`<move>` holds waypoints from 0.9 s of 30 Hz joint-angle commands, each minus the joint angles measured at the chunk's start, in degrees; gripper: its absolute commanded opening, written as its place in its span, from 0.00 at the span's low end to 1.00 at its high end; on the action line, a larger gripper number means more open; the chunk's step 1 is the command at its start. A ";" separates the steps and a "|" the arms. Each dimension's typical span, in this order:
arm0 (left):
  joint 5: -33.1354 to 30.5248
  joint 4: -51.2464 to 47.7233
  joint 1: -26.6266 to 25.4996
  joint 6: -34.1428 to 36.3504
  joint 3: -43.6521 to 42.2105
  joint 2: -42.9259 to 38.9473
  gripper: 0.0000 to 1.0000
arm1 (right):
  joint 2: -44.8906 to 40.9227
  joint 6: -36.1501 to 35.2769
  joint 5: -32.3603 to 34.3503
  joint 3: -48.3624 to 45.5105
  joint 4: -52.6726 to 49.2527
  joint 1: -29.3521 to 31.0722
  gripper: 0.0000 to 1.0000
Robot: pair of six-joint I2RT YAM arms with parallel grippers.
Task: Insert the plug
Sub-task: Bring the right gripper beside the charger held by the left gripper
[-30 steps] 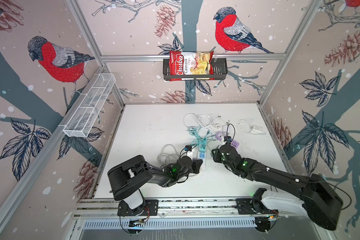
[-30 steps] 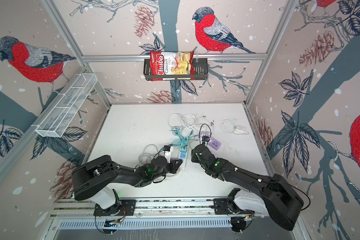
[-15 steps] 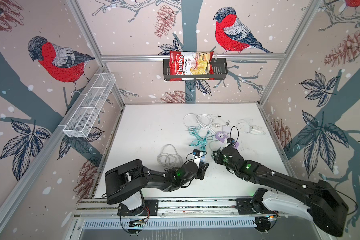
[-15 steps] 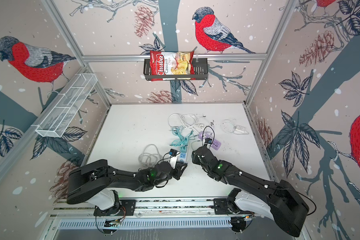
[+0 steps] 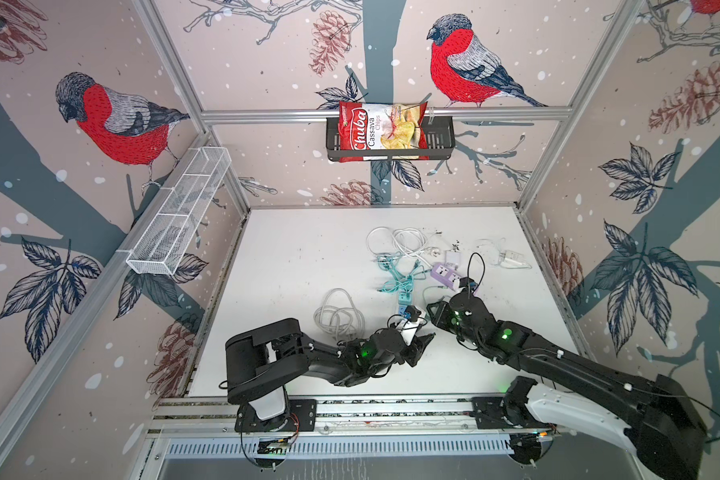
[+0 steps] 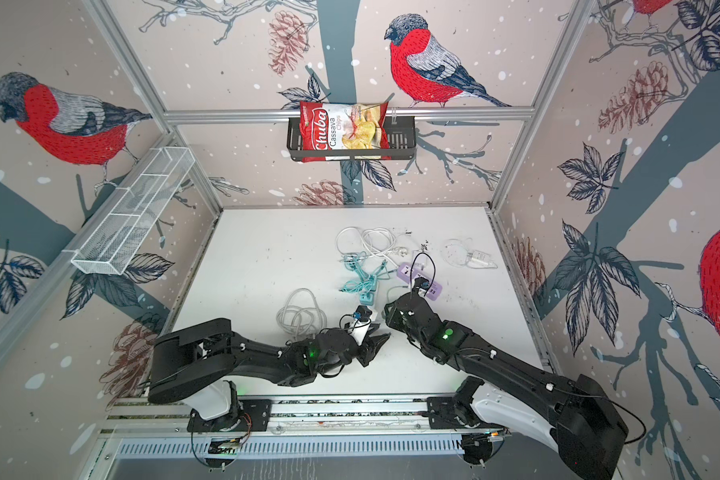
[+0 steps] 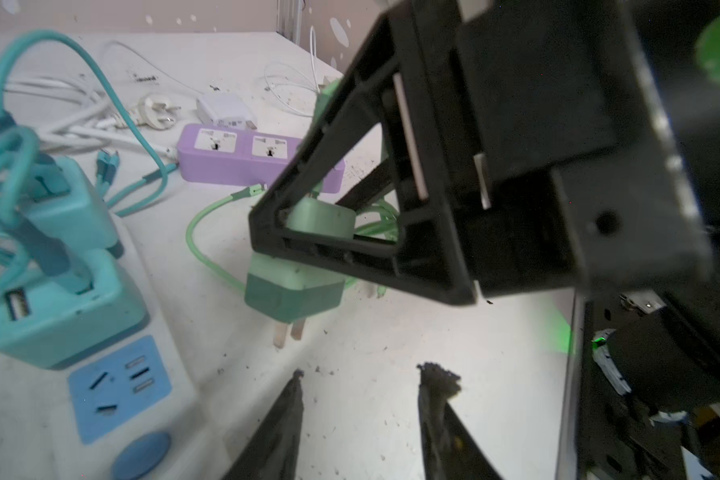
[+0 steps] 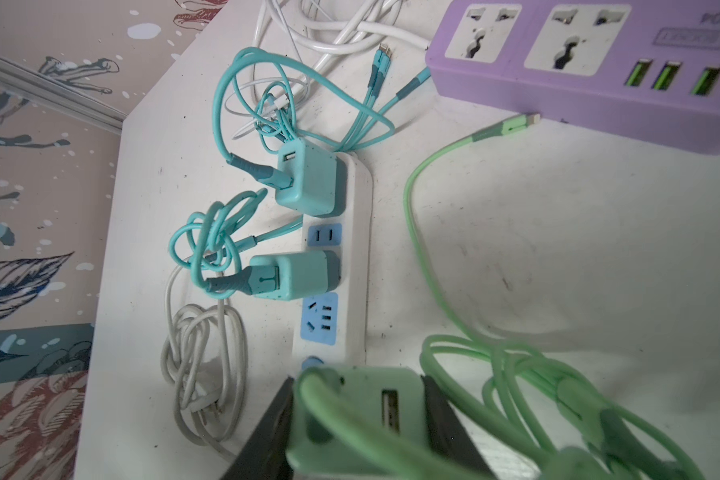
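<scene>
Your white tabletop [image 5: 308, 257] carries the long white power strip with blue sockets [image 8: 352, 266]. Your left gripper [image 7: 366, 374] hangs low by the strip's button end, jaws apart, nothing between them. Your right gripper [image 8: 360, 399] is clamped on the mint-green charger plug [image 7: 296, 291]. The plug sits just beside that same end, prongs down, in no socket. Two teal chargers [image 8: 308, 183] are plugged into the strip.

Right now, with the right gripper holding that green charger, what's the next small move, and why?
Probably bring the left gripper to the green charger and close on it, so the right gripper can let go. The right gripper is clamped on it, prongs pointing down beside the strip, not above the slots. The left gripper is open and empty.
</scene>
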 commanded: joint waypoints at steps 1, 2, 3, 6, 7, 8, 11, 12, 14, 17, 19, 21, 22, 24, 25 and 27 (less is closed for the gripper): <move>-4.25 5.04 -0.06 5.19 0.04 0.61 0.49 | -1.41 1.09 -1.93 0.11 0.01 0.00 0.16; -4.88 6.41 -0.05 5.65 -0.06 0.87 0.49 | -1.72 1.13 -2.08 0.11 -0.16 0.00 0.17; -5.01 8.34 0.02 6.22 -0.50 1.04 0.51 | -2.02 1.16 -2.06 0.16 -0.45 0.00 0.17; -5.81 11.34 0.03 7.22 -0.57 2.24 0.55 | -2.85 1.35 -2.47 0.29 -0.92 0.00 0.17; -5.87 11.54 0.03 7.73 -0.11 3.01 0.55 | -3.01 1.39 -2.69 0.38 -1.08 0.00 0.17; -6.02 11.79 0.03 8.06 0.19 3.48 0.55 | -3.21 1.51 -2.78 0.47 -1.22 0.00 0.17; -5.93 14.34 0.10 9.06 0.06 4.21 0.56 | -3.58 1.39 -2.97 0.67 -1.74 0.00 0.17; -5.80 15.78 0.21 9.38 -0.38 4.30 0.56 | -3.82 1.37 -3.07 0.59 -1.67 0.05 0.17; -5.17 18.10 0.59 10.10 -1.00 4.49 0.57 | -4.53 1.54 -3.56 0.21 -1.40 0.07 0.17; -3.08 19.90 1.70 10.56 -1.22 4.94 0.57 | -5.60 1.59 -3.91 0.03 -1.37 0.09 0.18; -0.78 22.33 2.46 10.56 -1.57 5.45 0.57 | -5.95 1.43 -3.98 -0.01 -1.58 0.09 0.18; 1.25 24.19 2.84 10.77 -1.44 6.21 0.57 | -6.04 1.32 -4.47 -0.10 -1.23 0.01 0.18; 2.19 24.34 2.91 11.23 -1.01 6.72 0.57 | -6.13 1.35 -4.86 -0.25 -0.81 0.09 0.18; 3.60 24.43 2.88 11.67 -0.24 7.34 0.57 | -6.35 1.29 -5.60 -0.32 -0.10 0.05 0.18; 4.53 24.68 2.87 11.80 -0.09 7.60 0.56 | -6.55 1.25 -5.80 -0.26 -0.11 0.04 0.18; 5.06 25.26 2.87 11.60 0.08 7.91 0.56 | -7.00 1.17 -6.00 -0.17 -0.13 0.06 0.18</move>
